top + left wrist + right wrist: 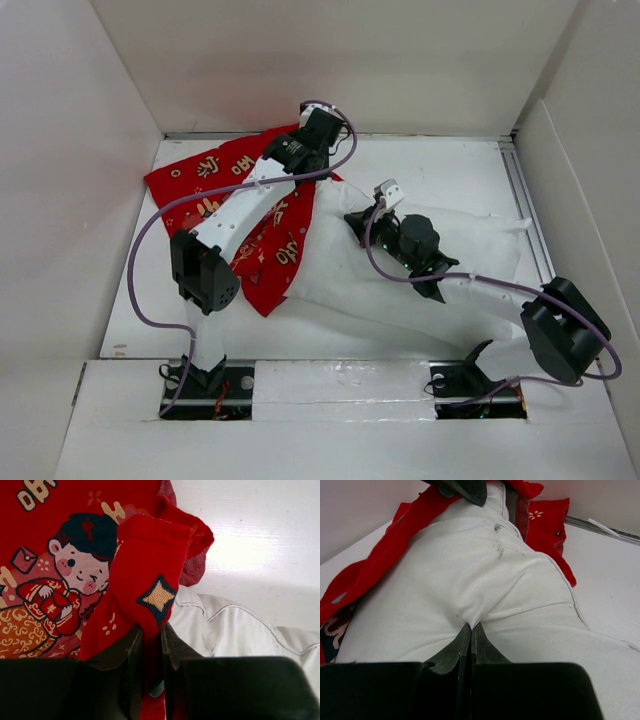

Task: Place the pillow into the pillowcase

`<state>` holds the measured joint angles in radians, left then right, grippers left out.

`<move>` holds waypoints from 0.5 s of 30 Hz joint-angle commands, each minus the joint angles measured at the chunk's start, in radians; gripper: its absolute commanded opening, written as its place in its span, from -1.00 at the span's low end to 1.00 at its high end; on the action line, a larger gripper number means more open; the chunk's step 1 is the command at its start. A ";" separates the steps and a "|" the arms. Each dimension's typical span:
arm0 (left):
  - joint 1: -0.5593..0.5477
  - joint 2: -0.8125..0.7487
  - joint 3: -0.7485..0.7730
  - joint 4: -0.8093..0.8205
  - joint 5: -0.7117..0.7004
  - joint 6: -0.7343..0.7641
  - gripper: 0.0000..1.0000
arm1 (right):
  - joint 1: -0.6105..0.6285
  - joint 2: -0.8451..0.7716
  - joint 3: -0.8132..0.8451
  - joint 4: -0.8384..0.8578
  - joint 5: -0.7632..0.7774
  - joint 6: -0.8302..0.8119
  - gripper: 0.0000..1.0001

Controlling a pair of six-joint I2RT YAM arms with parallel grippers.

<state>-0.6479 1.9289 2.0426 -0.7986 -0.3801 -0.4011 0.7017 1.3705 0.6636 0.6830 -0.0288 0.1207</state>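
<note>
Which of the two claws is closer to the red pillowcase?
Left. The left gripper is pinching a fold of the pillowcase; the right gripper pinches the pillow, short of it.

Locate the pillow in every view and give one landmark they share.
Top external: pillow centre-right, its left end at the pillowcase.
Left wrist: pillow lower right, beside the pillowcase fold in the left pincer.
Right wrist: pillow fills the middle, pinched by the right pincer.
Shared landmark: the red pillowcase, in all three.
</note>
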 commanded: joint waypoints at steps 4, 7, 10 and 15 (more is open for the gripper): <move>-0.010 -0.022 0.054 0.003 -0.088 -0.013 -0.97 | 0.027 -0.013 -0.032 -0.051 -0.022 0.022 -1.00; -0.010 -0.013 0.080 -0.007 -0.088 -0.013 -1.00 | 0.036 -0.013 -0.032 -0.062 -0.013 0.022 -1.00; -0.010 -0.002 0.120 -0.030 -0.071 -0.013 -1.00 | 0.036 0.007 -0.022 -0.062 -0.004 0.022 -1.00; -0.035 -0.002 0.203 -0.039 0.059 0.015 -0.86 | 0.045 0.019 0.048 -0.082 0.007 0.022 -1.00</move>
<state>-0.6498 1.9537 2.1490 -0.8814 -0.3912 -0.3969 0.7174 1.3685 0.6666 0.6716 0.0097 0.1242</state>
